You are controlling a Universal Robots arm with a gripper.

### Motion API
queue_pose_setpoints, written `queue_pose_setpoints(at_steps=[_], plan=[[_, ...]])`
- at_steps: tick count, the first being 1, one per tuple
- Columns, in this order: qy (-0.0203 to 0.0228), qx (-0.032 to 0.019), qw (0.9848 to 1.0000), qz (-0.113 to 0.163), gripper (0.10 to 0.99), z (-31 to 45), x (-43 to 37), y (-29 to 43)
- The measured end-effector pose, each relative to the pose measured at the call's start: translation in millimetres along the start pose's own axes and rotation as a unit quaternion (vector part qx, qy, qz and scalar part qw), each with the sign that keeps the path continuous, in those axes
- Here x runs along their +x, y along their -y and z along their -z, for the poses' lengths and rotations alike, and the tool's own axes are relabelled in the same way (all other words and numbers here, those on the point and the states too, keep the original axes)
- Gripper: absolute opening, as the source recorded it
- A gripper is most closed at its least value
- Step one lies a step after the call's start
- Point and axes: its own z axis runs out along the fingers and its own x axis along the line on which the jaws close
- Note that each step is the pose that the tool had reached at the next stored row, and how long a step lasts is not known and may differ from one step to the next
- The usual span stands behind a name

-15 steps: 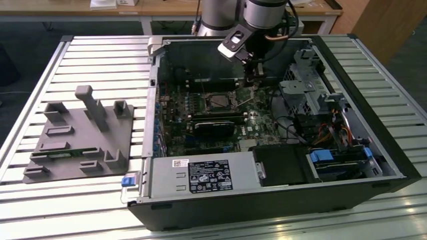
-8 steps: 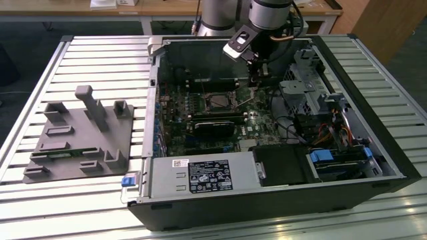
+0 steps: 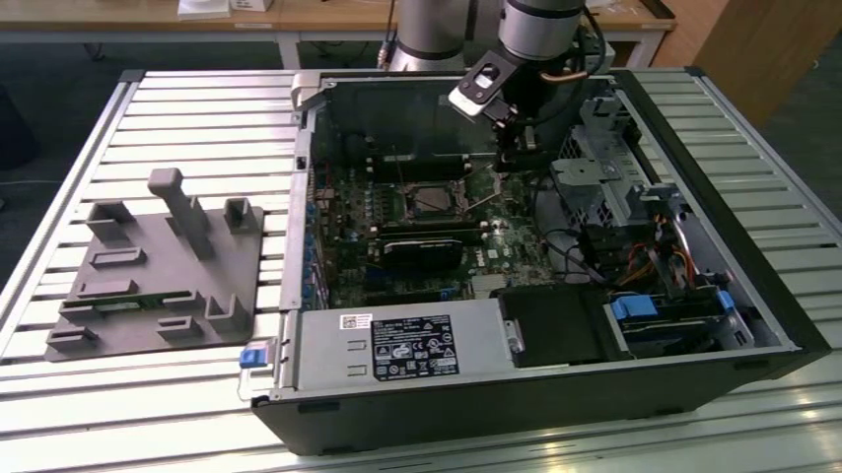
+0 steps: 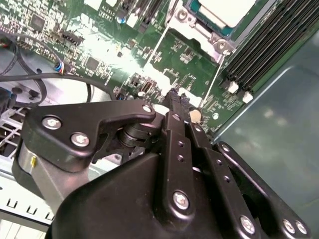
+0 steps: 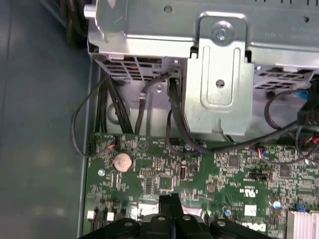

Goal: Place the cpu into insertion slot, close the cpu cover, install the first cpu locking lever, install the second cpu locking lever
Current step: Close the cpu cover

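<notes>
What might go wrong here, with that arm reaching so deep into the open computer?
One: the gripper hangs close over the green circuit board, which is crowded with small parts; a slip might scrape them. Two: loose black cables run beside the board and might snag on it. Three: the cpu lies close by, so a stray move could knock it.

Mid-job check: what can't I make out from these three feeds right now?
- The cpu: in the second wrist view it is cut off by the picture's edge, so its seating is unclear.
- The insertion slot: in the exterior view it is too small to tell what is latched over it.
- The gripper: in both wrist views its own body hides whether the tips touch the motherboard.
</notes>
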Motion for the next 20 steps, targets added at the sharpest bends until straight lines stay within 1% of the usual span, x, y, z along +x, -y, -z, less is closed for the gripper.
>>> queue_pose_setpoints(at_steps=[11, 16, 20], plan=[[0.0002, 0.0001, 1.0, 0.0, 0.106, -5.5, 1.8, -14.4], [0.0002, 0.0017, 1.0, 0.0, 0.106, -11.4, 1.8, -17.3], [0.0001, 0.003, 1.0, 0.0, 0.106, -16.4, 1.7, -17.3]])
